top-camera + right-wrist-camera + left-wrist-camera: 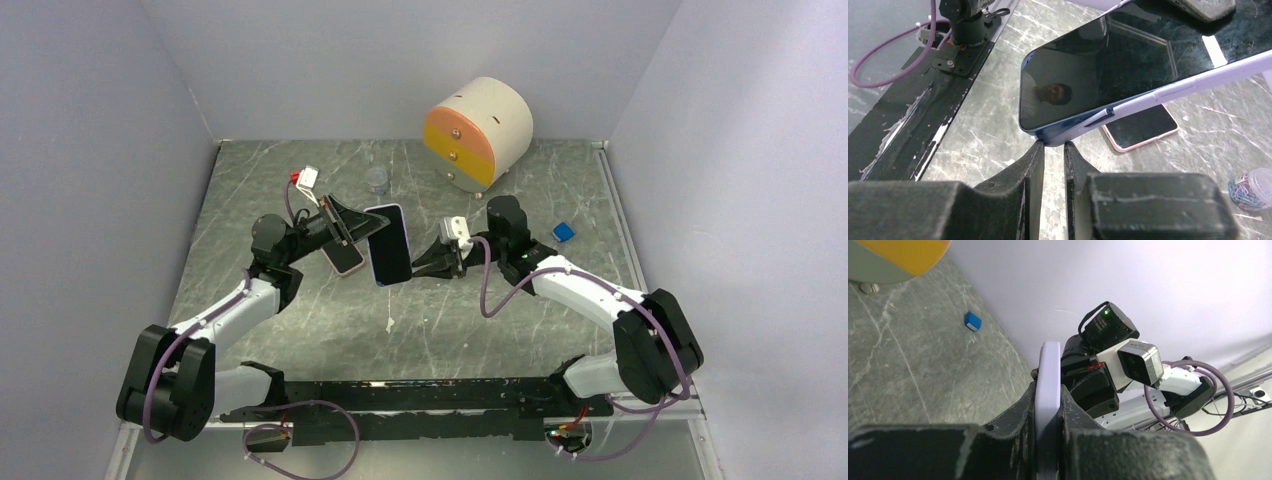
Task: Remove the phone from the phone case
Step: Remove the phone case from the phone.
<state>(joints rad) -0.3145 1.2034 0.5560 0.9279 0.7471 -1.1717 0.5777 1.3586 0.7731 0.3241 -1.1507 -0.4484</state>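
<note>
Holding the case (1048, 365) is the left gripper's (345, 228) job: its jaws are clamped on the lilac edge, with the shell standing upright between them in the left wrist view. Under that gripper a pink phone (347, 258) lies flat on the counter (300, 320), left of centre; it looks like a bystander rather than part of the task.

Just right of it, the phone (388, 245) hangs above the middle of the counter, screen up and tilted, between the two grippers. From the right wrist view the dark blue body shows at the near corner below the lilac rim, so that corner may have started to lift out, though most of the phone sits inside the shell.

At that corner is the right gripper (1053, 150). Its jaws are narrow, only a slit apart, and the corner sits right at their tips. I cannot tell whether they nip it or merely touch it.

My reading is that this is the prying step, with one arm anchoring and the other working a corner loose. The next move probably calls for a firm purchase on the blue body alone, not the rim, then a peel away from the left gripper while that grip stays steady. If the tips catch the case too, both would move together.

Near the far edge a round drawer unit (478, 130) stands clear.
</note>
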